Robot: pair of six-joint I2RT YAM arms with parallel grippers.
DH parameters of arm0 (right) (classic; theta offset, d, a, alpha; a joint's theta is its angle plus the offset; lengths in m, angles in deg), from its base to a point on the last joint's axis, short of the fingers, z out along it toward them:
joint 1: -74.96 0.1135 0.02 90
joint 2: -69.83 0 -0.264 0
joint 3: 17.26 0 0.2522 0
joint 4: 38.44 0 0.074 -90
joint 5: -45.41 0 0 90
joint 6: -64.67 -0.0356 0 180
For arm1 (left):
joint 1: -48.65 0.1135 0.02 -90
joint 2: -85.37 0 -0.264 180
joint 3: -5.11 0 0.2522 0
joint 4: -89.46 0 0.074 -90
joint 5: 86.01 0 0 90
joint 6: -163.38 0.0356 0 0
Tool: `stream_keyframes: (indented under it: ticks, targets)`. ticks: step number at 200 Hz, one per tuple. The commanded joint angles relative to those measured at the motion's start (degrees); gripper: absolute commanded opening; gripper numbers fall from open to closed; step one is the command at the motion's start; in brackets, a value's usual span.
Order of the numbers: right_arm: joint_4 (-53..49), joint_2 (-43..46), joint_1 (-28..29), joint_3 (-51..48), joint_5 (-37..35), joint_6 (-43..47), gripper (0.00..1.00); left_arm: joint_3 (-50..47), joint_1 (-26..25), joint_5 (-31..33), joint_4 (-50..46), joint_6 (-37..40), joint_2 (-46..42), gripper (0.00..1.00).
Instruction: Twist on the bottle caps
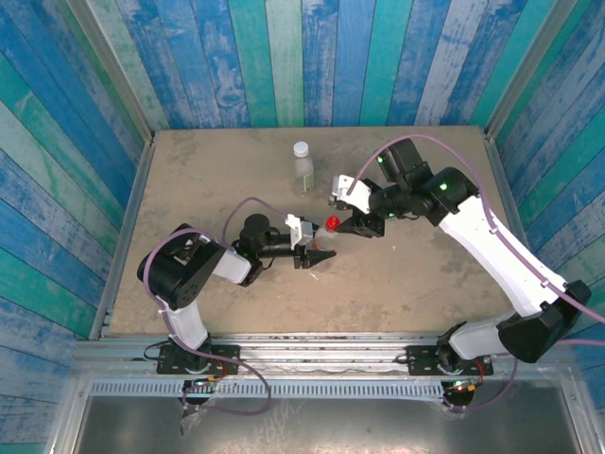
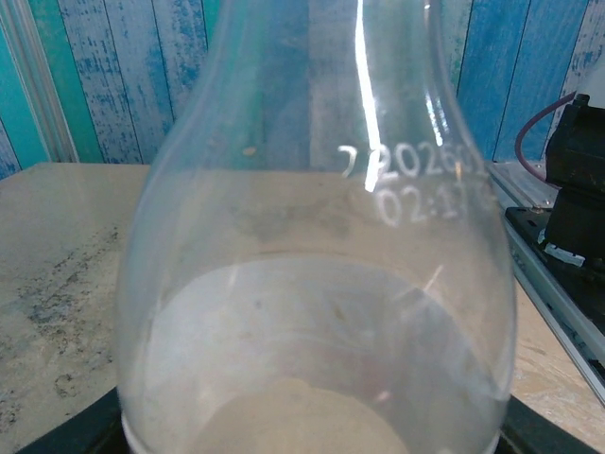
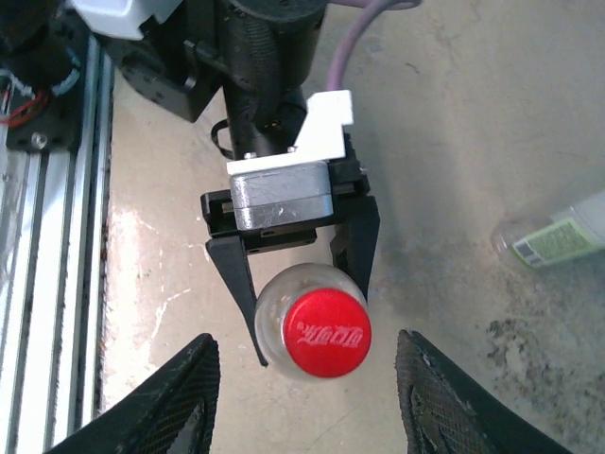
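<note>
Two bottles, two caps, two pairs of fingers. One green-labelled bottle (image 1: 302, 175) upright toward the back of the desk (image 1: 189, 189), well apart from both arms and topped by the white cap (image 1: 302, 148); from the right wrist, that green-labelled bottle (image 3: 558, 236) blurred and cut off by the frame edge. One clear bottle (image 1: 325, 238) near mid-desk, pinched below the shoulder by the left fingers (image 1: 315, 255), pressed against the plastic on both sides. One red cap (image 1: 333, 223) sitting on that bottle's mouth, white lettering facing up; cannot tell whether threaded down or merely resting. Seen from the right wrist, lower body of the clear bottle (image 3: 272, 326) hidden beneath its own shoulder and the red cap (image 3: 327, 333); label not to be made out. From the left wrist, see-through wall of the clear bottle (image 2: 312, 284) very close, neck cut off at the top, a white printed date code (image 2: 416, 180) partly readable, dark finger edges barely peeking in at the bottom corners. Right fingers (image 1: 364, 227) spread wide, one dark tip on either side of the red cap, touching neither cap nor bottle. Cap between those right fingers (image 3: 194, 392), nearer the tip at the picture's right, with bare desk showing in both gaps.
</note>
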Motion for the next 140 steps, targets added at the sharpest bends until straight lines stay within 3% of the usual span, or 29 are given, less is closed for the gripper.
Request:
stream_keyframes:
  ticks: [1,39,140]
  targets:
    - [-3.1,-1.8,-0.2,1.8,1.9,5.0,0.51,-1.0,-0.1,-2.5,-8.3,-0.1,1.1,0.61]
    - [-3.3,-3.2,-0.2,2.1,1.0,5.5,0.42,-0.7,-0.1,-2.6,-8.5,-0.1,1.0,0.61]
    - [-3.2,-4.1,-0.1,2.2,1.1,5.5,0.4,-0.5,-0.2,-2.9,-8.9,-0.3,1.2,0.61]
